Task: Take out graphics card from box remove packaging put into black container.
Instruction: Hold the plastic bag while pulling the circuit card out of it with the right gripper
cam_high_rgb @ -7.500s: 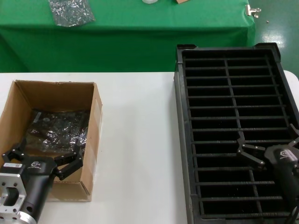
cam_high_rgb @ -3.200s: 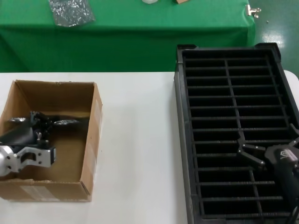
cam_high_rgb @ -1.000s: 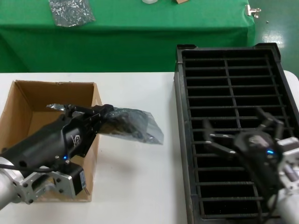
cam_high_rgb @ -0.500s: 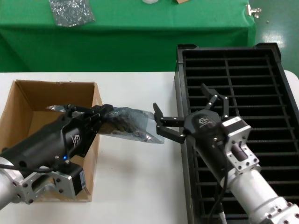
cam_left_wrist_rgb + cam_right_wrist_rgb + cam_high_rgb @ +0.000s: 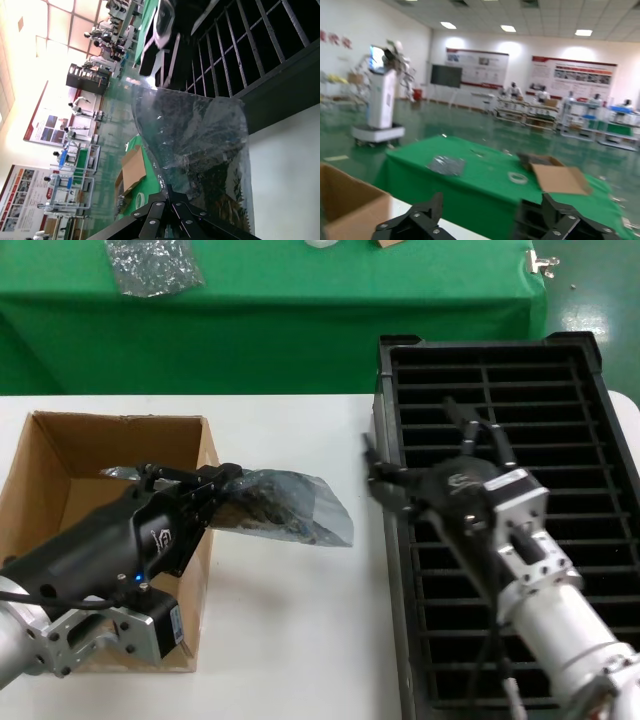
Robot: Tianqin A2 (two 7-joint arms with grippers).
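Above the right wall of the brown corrugated cardboard box, your left gripper is clenched on one end of the crinkly translucent grey-blue anti-static bag. The bag juts out sideways over the white table, pointing toward the large black slotted plastic crate. In your left wrist view the bag fills the middle, and a dark speckled shape shows inside it; that is presumably the graphics card, though you cannot make out its bracket or ports. The card is therefore off the table, held in the air between box and crate.

Your right gripper hangs over the crate's left edge, fingers spread wide and holding nothing, close to the bag's free end but not touching it. Your right wrist view shows its two dark fingers apart, with a green-draped table beyond. A second silvery bag lies on that green cloth.
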